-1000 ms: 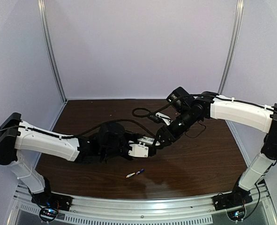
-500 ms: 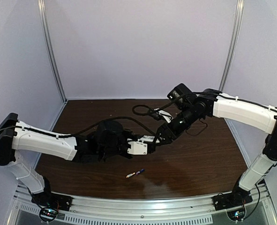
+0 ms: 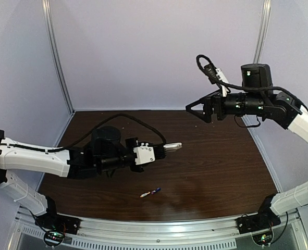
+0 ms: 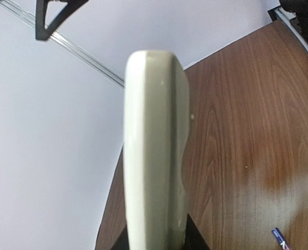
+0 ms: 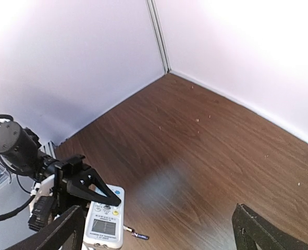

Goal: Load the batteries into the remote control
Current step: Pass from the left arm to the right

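Remote control [image 3: 172, 147] is pinched between the fingers of the left gripper [image 3: 159, 151], held by one end so most of the body sticks out past the fingertips. From the left wrist cam you only get it edge-on, a thin white slab running straight out from between the pads. The right wrist cam shows the button face instead, with the little grey display window toward the free end, away from the fingers.

Right gripper [image 3: 195, 109] is up high near the back wall, fingers spread wide with nothing between them. They're pointed over toward the remote but well apart from it.

Both batteries [image 3: 150, 192] are lying on the wooden table [image 3: 221, 172], end to end or close to it: the whitish one nearer the left arm's side, the blue-purple one next to it. They sit below the left fingertips, on the near side, not touching either gripper. Can't tell from any view whether the remote's battery cover is on or off.
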Available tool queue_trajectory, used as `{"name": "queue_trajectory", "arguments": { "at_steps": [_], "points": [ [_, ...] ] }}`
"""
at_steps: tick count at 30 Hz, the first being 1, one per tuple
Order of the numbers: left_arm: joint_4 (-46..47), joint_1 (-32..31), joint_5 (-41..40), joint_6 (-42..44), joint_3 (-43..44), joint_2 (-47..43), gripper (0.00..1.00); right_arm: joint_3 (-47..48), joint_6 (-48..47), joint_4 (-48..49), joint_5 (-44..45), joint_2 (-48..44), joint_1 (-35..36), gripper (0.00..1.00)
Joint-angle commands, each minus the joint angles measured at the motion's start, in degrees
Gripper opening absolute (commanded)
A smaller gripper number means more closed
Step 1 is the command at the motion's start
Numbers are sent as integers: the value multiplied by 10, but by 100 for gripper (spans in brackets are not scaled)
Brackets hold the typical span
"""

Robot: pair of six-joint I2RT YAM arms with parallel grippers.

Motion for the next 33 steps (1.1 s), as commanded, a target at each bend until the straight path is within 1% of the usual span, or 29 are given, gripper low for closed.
{"name": "queue_trajectory", "arguments": {
  "at_steps": [1, 3, 5, 9, 14, 19, 24, 27, 31, 33],
  "points": [
    [21, 17, 79, -81, -15, -32, 8, -39, 10, 76, 37, -43, 0, 100],
    [20, 29, 121, -113, -13, -42, 8, -35, 6, 71, 9, -43, 0, 100],
    [22, 47, 157, -147, -9, -50, 8, -40, -16, 69, -37, -43, 1, 100],
    [20, 83, 252, -216, 4, -64, 8, -86, -34, 131, -128, -65, 1, 100],
    [33, 111, 343, -286, 16, -69, 8, -73, -50, 133, -188, -51, 7, 100],
    [62, 116, 398, -347, 23, -64, 8, -56, -70, 127, -189, -25, 27, 100],
    [61, 116, 429, -394, 50, -43, 8, -37, -76, 116, -191, 1, 53, 99],
    [54, 116, 438, -411, 67, -28, 9, -33, -76, 116, -190, 17, 64, 87],
    [46, 117, 446, -424, 84, -9, 8, -30, -76, 120, -179, 31, 80, 86],
    [49, 117, 445, -429, 85, -4, 9, -27, -76, 121, -180, 37, 85, 79]
  ]
}}
